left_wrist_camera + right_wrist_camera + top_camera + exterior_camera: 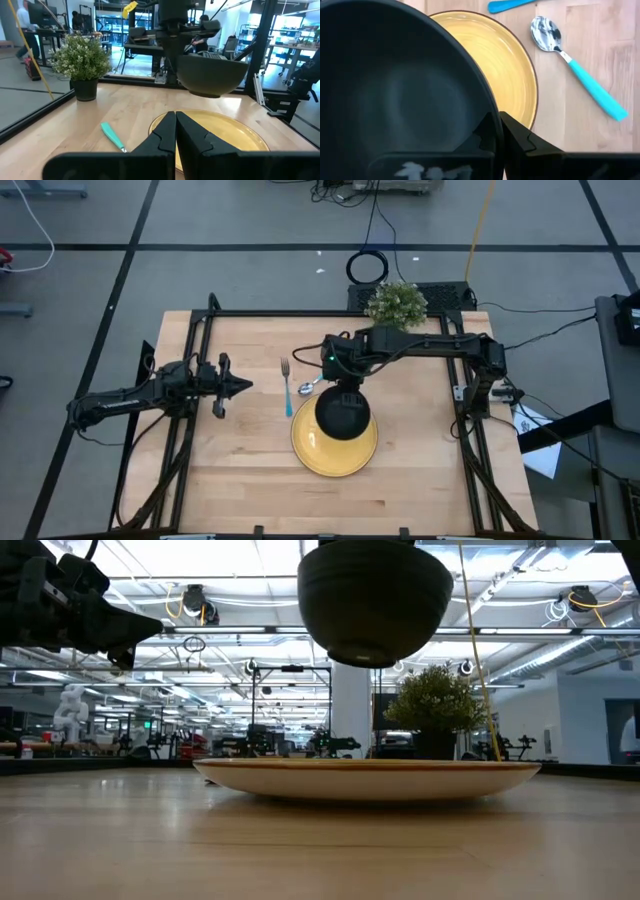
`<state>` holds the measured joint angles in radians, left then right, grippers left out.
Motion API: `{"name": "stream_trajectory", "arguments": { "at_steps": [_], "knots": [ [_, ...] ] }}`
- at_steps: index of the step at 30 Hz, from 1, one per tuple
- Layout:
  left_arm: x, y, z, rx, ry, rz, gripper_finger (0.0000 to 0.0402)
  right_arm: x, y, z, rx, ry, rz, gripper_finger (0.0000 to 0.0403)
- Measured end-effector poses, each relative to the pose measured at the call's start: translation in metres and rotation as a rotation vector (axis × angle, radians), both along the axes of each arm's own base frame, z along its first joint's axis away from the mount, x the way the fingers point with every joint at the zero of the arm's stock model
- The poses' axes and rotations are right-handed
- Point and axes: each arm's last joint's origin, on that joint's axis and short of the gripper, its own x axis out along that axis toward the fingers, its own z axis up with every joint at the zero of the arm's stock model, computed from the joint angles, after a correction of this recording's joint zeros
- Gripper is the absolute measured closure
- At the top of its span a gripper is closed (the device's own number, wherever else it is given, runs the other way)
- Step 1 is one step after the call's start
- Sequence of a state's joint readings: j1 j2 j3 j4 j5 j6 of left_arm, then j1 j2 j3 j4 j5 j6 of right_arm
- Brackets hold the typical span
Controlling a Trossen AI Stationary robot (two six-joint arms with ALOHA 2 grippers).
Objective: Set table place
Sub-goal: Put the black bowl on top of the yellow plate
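The right tool is clenched on the rim of a black bowl, holding it in the air above the yellow plate at mid-worktop, likely to set it down there. A fork and spoon lie just beside the plate, while the left tool waits clenched and empty, well apart.

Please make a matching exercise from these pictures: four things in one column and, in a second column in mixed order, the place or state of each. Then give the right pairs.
Things:
1. bowl
2. plate
3. spoon
4. plant

Places or states:
A. lies flat on the table, under the bowl
B. stands at the table's far edge
C. held in the air by the right claw
D. lies on the wood beside the plate, blue handle

Pairs: 1-C, 2-A, 3-D, 4-B
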<state>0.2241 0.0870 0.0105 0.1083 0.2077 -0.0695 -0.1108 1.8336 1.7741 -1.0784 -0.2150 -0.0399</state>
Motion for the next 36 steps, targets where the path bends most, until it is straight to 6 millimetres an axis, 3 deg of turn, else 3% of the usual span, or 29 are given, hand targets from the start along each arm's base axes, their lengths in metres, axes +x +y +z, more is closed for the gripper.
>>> {"name": "stream_trajectory", "arguments": {
  "at_steps": [9,21,36],
  "knots": [
    [0.000,0.000,0.000,0.000,0.000,0.000,0.0385,0.001,0.000,0.000,-0.001,-0.007,-0.001,0.0403],
    [0.000,0.000,0.000,0.012,0.000,0.001,0.0385,0.027,-0.002,-0.056,0.036,0.130,0.034,0.0403],
    [0.000,0.000,0.000,0.012,0.002,0.001,0.0385,0.033,0.013,-0.057,0.083,0.087,0.086,0.0403]
  ]
}}
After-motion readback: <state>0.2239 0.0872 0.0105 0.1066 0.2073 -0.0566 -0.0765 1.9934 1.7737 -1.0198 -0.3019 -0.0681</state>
